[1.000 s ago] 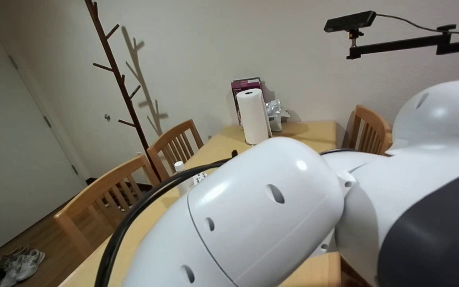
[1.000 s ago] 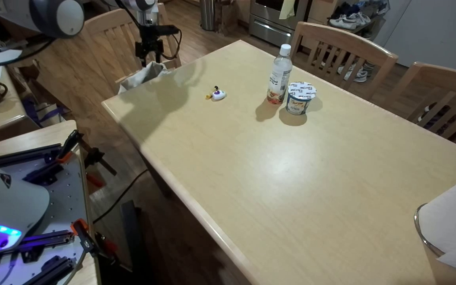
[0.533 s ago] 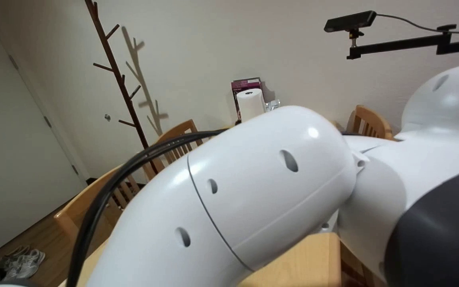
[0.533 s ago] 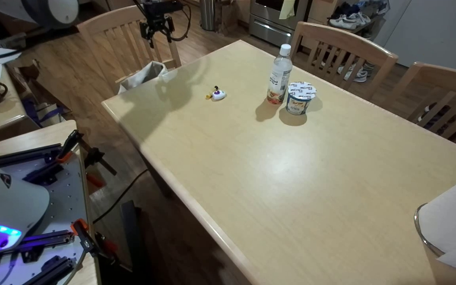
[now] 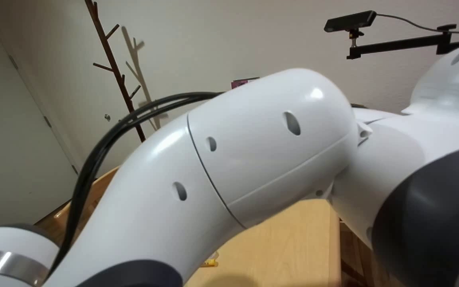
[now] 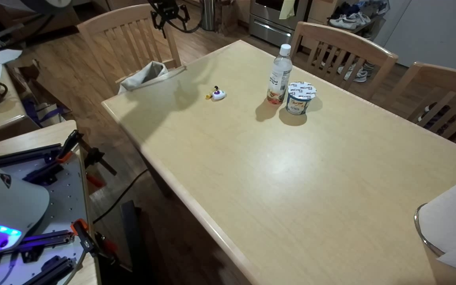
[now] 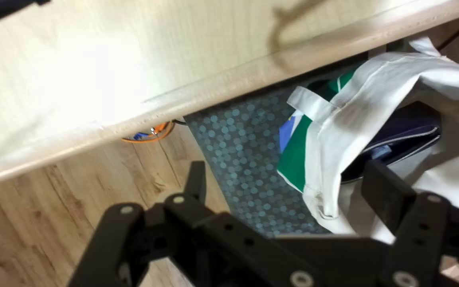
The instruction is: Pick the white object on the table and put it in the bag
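Desk (image 6: pixel 228 166), pale: capped bottle (image 6: pixel 279 77), upright; lidded cup (image 6: pixel 300 99), just beside; small white-and-purple item (image 6: pixel 219 95); paper-towel roll (image 6: pixel 455 225).

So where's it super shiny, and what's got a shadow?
Wrist view: glare bleaches part of the table, a fuzzy shadow near its edge; in an exterior view: softer shine on it, shadows beside the plastic bottle and lidded cup; in an exterior view: the coat rack shadows the wall.
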Available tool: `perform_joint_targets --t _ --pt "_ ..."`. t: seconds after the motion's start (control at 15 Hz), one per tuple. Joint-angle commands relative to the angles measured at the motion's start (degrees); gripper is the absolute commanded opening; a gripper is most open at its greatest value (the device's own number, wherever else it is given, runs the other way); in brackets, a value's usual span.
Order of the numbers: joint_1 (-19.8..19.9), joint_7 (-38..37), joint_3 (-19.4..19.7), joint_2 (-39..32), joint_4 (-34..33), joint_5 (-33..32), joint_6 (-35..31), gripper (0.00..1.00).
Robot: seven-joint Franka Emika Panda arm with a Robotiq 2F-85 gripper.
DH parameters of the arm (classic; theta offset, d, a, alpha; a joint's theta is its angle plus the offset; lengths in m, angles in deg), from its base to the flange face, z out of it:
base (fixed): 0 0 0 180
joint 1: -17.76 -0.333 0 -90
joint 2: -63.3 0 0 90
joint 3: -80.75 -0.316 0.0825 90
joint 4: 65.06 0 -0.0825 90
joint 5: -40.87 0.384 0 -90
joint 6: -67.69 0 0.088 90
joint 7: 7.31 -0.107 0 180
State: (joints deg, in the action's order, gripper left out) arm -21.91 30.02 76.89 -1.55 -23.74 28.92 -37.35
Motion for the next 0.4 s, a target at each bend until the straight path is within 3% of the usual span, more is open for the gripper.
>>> perform_joint_targets --t 0.0,0.2,0.27,0.33 --pt "0.4 -10.3 2.8 6.6 8.9 -0.3 -1.4 1.00" --pt "0.0 -19.3 5.3 10.4 15.6 -0.2 -2.0 1.00" --pt "0.4 -13.8 4.2 5.4 7.2 0.0 -0.1 1.00" --pt "0.4 -15.7 4.7 6.5 9.1 0.0 -0.2 1.00"
